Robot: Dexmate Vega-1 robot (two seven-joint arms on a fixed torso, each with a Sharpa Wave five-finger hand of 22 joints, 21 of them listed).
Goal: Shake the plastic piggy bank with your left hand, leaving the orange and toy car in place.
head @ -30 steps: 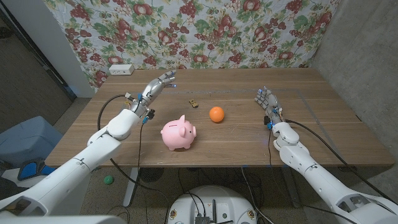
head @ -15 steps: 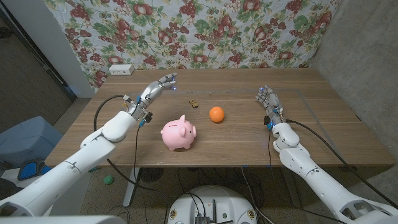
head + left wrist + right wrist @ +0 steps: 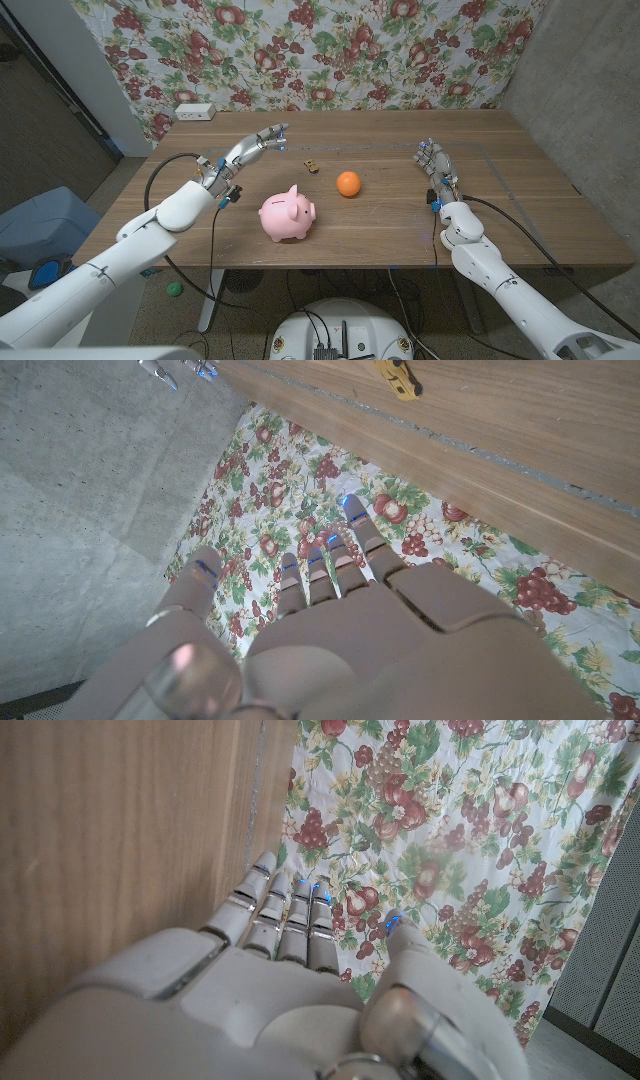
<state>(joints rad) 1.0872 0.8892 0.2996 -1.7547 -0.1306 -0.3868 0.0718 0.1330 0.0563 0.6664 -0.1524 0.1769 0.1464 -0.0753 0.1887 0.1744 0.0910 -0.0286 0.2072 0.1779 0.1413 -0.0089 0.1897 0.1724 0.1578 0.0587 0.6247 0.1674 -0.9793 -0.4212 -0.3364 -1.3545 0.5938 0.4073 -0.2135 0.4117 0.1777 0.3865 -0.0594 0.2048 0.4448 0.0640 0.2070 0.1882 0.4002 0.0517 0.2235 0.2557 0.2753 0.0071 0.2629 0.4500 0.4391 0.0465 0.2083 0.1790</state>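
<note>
Pink piggy bank [image 3: 288,216] near the empty left hand [image 3: 256,143]

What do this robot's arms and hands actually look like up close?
Both arms are smooth white shells with rounded joints, and a black cable loops along each forearm. The left hand and right hand are grey metallic, human-shaped, with small blue lights glowing at the fingertips.
</note>
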